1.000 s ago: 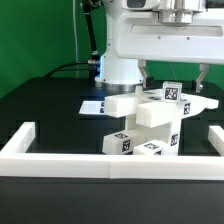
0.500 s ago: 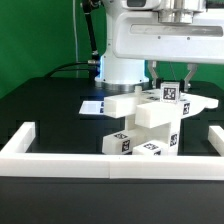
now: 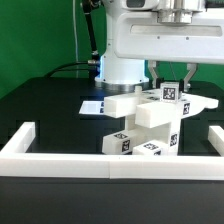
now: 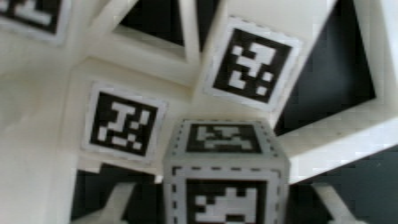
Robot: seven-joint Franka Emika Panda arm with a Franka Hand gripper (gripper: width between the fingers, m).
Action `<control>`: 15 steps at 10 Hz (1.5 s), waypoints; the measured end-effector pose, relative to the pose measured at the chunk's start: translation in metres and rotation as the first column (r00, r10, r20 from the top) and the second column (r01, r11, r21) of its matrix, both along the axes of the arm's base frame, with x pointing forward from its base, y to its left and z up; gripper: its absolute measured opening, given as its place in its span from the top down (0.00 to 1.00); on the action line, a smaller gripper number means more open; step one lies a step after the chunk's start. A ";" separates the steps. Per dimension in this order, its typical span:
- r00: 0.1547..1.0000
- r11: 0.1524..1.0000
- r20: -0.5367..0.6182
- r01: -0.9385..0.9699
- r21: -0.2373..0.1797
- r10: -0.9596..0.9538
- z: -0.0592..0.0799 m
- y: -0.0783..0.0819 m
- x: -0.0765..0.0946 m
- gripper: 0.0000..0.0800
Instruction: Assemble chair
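Plastic, white and matte, makes up the chair [image 3: 148,118], a part-built stack of blocky slabs and bars standing near the middle of the black counter [image 3: 45,115]. In the exterior view the marker board [image 3: 92,105] lies at its ten o'clock and the border wall [image 3: 110,160] at its six o'clock. Most pieces are square-edged and many carry black-and-white square tags. The parts look stiff, light and rather slick, so flat parallel faces offer the best hold; a pinch on a corner would likely slip or twist. The end effector [image 3: 172,84] stands narrow at the chair's twelve o'clock, its fingers [image 3: 157,76] set against opposite sides of the tagged block [image 3: 171,94] on top, seemingly clamped on it. If the joints below are loose, a sideways tug on that block could topple the stack.
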State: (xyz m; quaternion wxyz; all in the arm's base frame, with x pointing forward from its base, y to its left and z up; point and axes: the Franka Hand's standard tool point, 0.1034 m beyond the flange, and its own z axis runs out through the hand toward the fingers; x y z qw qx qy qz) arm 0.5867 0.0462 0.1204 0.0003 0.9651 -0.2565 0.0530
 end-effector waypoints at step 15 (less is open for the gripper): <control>0.634 0.628 -0.031 0.771 0.106 -0.773 0.000 0.004 0.000 0.64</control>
